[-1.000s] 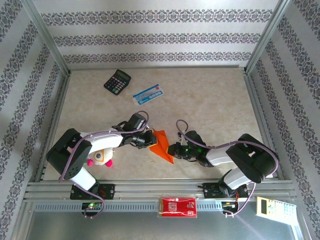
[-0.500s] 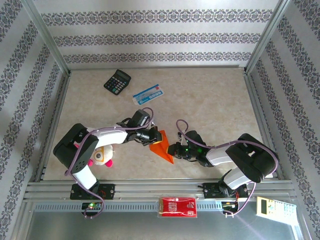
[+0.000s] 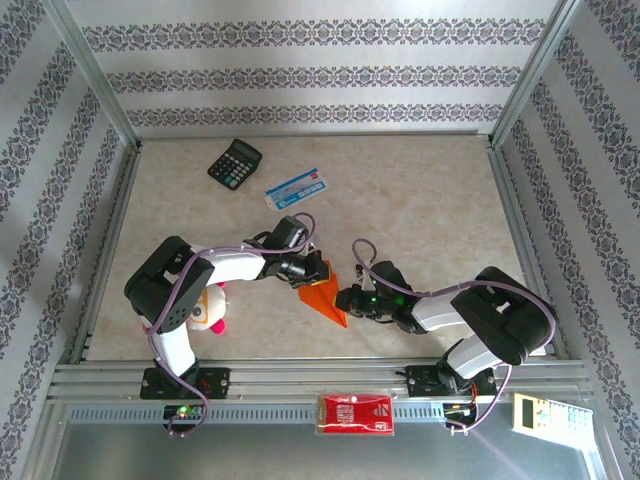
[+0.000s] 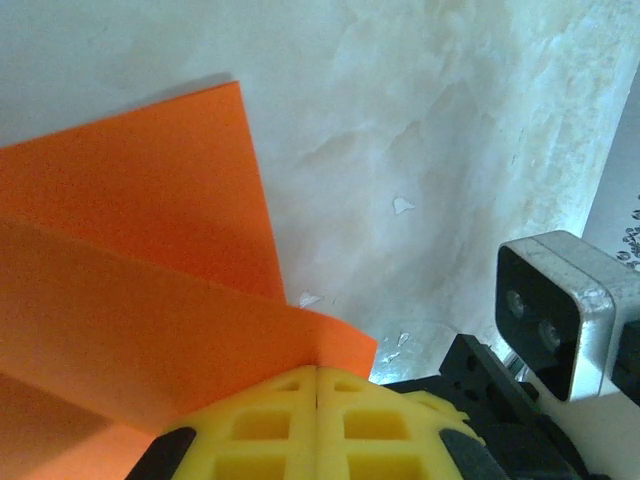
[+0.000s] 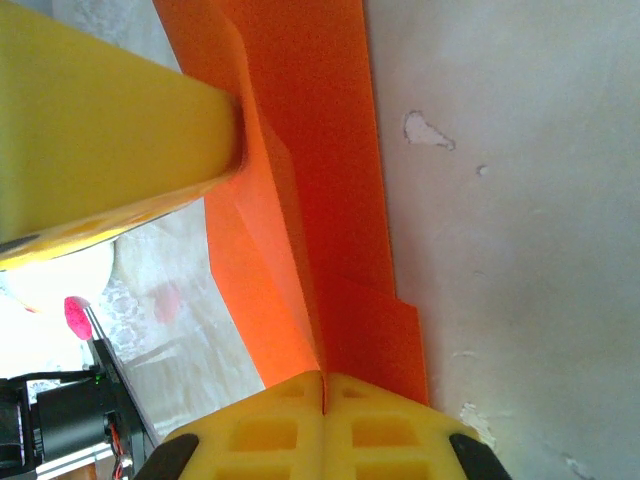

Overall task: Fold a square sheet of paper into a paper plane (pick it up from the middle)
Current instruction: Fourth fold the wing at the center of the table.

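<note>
one orange paper sheet [image 3: 322, 294], part-folded and creased, near table centre. two grippers: left gripper [image 3: 311, 274] clamped on its left side, right gripper [image 3: 346, 300] clamped on its right side. one calculator [image 3: 234, 162], one blue-and-white packet [image 3: 297, 187], one red packet [image 3: 355, 413], one plush toy [image 3: 207, 312].

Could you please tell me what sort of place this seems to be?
Probably a lab robot cell: aluminium frame posts, wallpapered panels around a marble-look tabletop, left arm and right arm bolted to a rail.
</note>
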`<action>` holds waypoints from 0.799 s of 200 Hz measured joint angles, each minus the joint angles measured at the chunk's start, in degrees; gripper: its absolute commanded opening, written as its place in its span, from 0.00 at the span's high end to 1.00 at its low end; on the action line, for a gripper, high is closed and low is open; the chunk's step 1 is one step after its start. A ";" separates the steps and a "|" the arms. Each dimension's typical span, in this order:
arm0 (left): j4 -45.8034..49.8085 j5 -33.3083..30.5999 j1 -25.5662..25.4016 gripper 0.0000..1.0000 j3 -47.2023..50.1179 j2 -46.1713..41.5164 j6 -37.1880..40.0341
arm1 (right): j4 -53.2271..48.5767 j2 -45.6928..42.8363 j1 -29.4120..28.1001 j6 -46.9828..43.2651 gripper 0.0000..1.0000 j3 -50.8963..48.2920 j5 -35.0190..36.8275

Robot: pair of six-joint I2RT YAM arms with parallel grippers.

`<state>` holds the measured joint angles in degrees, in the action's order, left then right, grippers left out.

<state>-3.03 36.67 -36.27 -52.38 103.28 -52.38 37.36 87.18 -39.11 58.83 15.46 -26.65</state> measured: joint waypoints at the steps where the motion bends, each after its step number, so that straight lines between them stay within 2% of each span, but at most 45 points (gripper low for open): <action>1: 0.00 0.02 0.00 1.00 -0.02 0.04 0.04 | 0.00 0.00 0.00 0.02 1.00 0.00 0.02; 98: 0.24 1.62 0.76 0.93 -2.93 1.70 2.01 | 0.87 0.11 0.02 1.44 1.00 -0.39 0.24; 160: 0.83 1.90 4.13 0.90 1.44 -8.83 2.27 | 1.70 0.33 0.02 1.92 1.00 -0.63 0.26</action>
<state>-2.20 38.57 -32.14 -50.94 94.45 -50.11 39.07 87.50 -39.09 60.75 14.83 -26.39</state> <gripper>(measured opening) 0.098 0.049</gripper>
